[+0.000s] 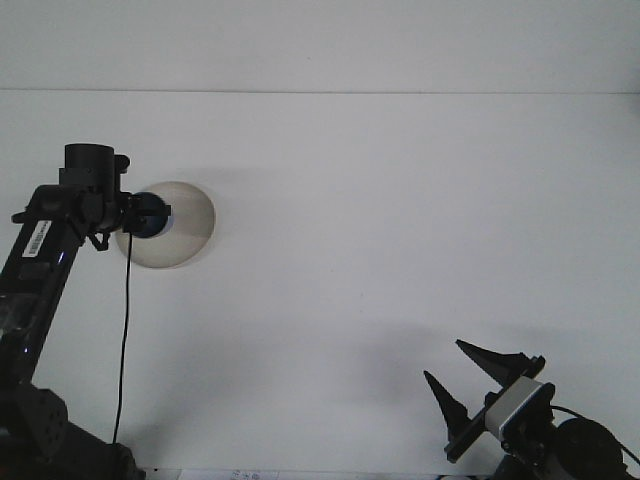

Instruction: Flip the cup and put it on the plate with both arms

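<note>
Dark blue cup over the pale, translucent greyish-white plate at ten o'clock, black left gripper beside it, black right gripper with a silver-grey block at five o'clock, white table throughout.

Single high front view, forward over the white table.

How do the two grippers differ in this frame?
The left gripper is up over the plate, holding the blue cup; the right gripper hovers at the near edge, holding nothing. Right fingers are spread wide; left ones are closed around the cup. Both are black.
</note>
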Motion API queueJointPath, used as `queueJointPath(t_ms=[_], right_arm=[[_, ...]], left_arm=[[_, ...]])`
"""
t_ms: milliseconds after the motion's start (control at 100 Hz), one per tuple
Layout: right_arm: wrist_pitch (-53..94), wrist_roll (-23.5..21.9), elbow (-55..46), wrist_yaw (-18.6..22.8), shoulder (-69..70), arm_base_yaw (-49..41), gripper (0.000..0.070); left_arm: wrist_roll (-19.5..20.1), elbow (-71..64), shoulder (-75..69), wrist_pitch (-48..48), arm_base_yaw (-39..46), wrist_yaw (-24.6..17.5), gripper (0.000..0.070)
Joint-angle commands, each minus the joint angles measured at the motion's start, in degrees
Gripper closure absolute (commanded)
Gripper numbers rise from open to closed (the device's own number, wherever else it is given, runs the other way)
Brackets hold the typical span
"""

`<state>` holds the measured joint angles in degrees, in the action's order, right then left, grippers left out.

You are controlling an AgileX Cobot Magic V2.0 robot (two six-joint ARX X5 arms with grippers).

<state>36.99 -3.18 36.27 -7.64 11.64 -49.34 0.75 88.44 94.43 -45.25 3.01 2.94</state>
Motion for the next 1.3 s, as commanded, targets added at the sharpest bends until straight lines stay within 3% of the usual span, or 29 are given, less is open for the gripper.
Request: queueJointPath(t_ms=[0,570,630,730,780,830,1290], right_arm=[[-0.5,0.4,0.0,0.0,0.0,-0.5,0.0244],[-0.9,0.5,-0.4,-0.2,0.0,-0.5,0.0244],[-1.0,0.5,-0.4,-0.3,0.0,-0.5,0.0244],[-1.0,0.5,-0.4,-0.3,0.0,-0.5,0.0244],[-1.0,0.5,-0.4,-0.3,0.0,-0.5,0.0244],[-1.0,0.5,-0.4,-0.3,0.0,-0.5,0.0244],[-1.0,0.5,-0.4,-0.3,0.0,-0.5,0.0244]], left_arm=[[-0.3,0.9,2.3,1.0,0.5,-1.0,0.0694],[-0.3,0.9,9.9,2.0,1.0,-1.0,0.068],[-0.4,1.0,9.9,2.1,1.0,-1.0,0.0613],[-1.7,1.2,9.9,2.1,1.0,-1.0,0.0342],[-1.9,1.6,9.9,2.1,1.0,-1.0,0.026],[-1.9,2.3,9.9,2.0,1.0,-1.0,0.0236],[-4.9,10.4,0.8,2.5,1.0,-1.0,0.0237]])
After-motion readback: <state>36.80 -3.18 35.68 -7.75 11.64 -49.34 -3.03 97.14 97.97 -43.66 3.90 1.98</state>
